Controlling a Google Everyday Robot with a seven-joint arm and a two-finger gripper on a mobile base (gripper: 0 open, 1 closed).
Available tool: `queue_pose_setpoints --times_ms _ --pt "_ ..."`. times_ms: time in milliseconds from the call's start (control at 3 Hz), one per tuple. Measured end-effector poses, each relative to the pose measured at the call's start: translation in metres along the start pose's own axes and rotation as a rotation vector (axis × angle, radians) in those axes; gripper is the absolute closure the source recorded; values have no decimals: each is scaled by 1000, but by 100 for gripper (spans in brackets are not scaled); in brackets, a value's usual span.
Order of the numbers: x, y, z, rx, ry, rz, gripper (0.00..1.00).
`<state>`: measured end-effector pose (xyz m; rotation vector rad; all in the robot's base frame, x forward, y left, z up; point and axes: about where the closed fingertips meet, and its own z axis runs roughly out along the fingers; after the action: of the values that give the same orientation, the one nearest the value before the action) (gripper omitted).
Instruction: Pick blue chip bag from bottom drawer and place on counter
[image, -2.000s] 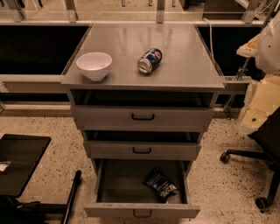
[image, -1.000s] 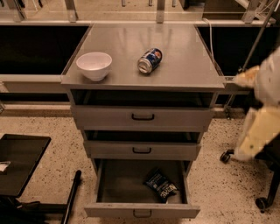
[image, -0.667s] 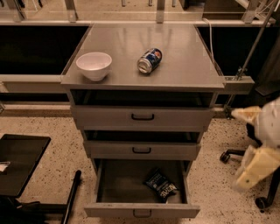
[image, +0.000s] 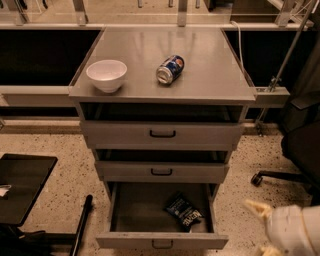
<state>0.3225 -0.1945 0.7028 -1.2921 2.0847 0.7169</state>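
The blue chip bag (image: 183, 211) lies flat in the right part of the bottom drawer (image: 125, 215), which is pulled open under two shallower drawers. The counter (image: 210, 75) is the grey top of the cabinet. My gripper (image: 257, 227) is at the lower right corner of the camera view, to the right of the open drawer and apart from it. Its cream fingertips (image: 251, 205) point left and stand apart with nothing between them. The rest of the arm is cut off by the frame edge.
A white bowl (image: 106, 75) and a blue soda can (image: 170, 69) on its side sit on the counter. A black office chair (image: 300, 150) stands to the right of the cabinet. A black flat object (image: 22, 185) and a black pole (image: 82, 225) lie on the floor at left.
My arm has moved down from the upper right beside the counter to the lower right beside the bottom drawer. The bag, can and bowl have not moved.
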Motion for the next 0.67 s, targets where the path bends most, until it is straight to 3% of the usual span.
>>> queue_pose_setpoints --times_ms 333,667 --pt "33 22 87 -97 -49 45 0" --pt "32 22 87 -98 -49 43 0"
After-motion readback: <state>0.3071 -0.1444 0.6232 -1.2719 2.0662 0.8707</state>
